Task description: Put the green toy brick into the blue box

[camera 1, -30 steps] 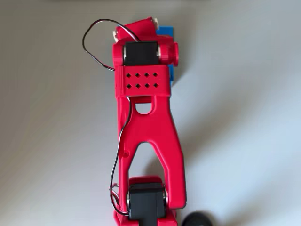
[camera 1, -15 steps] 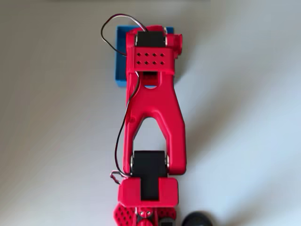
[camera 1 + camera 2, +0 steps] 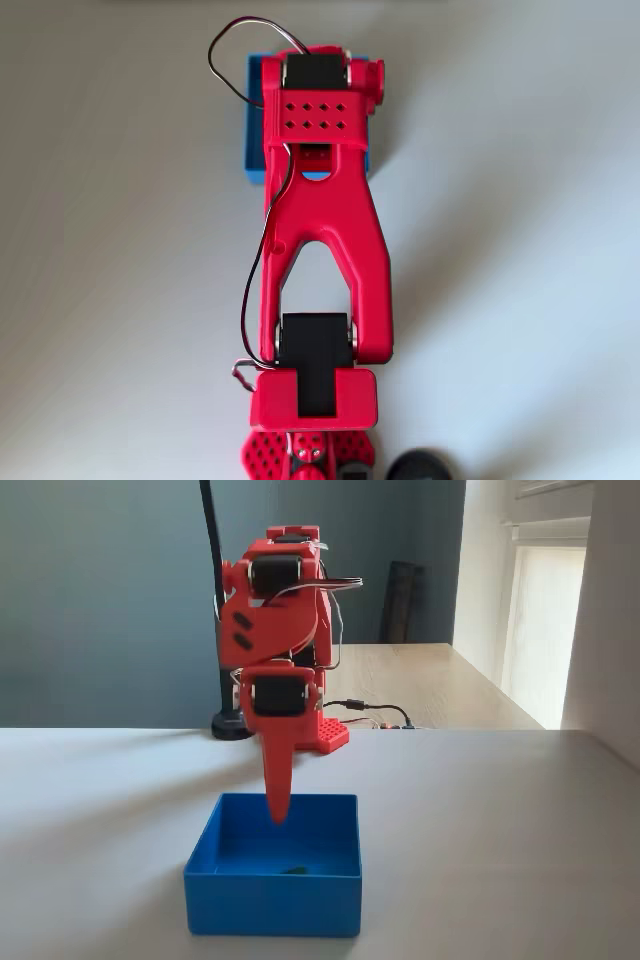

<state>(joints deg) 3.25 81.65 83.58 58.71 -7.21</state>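
The blue box [image 3: 272,892] stands open-topped on the white table near the front in the fixed view. A small dark green bit, the green toy brick [image 3: 295,869], lies on the box floor just behind the front wall. My red gripper [image 3: 279,818] hangs at a slight tilt above the back middle part of the box. Its fingers are partly open with nothing held, and they stay clear of the brick. From overhead, the arm [image 3: 320,240] covers most of the blue box [image 3: 255,120], so just the left wall and slivers of it show.
A black pole [image 3: 212,580] on a round base [image 3: 232,725] stands behind the arm; that base [image 3: 425,466] sits at the bottom edge overhead. Cables and a wooden table [image 3: 430,680] lie farther back. Bare white tabletop surrounds the box.
The arm's wrist has shifted to the right over the box, uncovering the box's left wall. The elbow has slid up the overhead picture, and in the last half second the arm barely moved.
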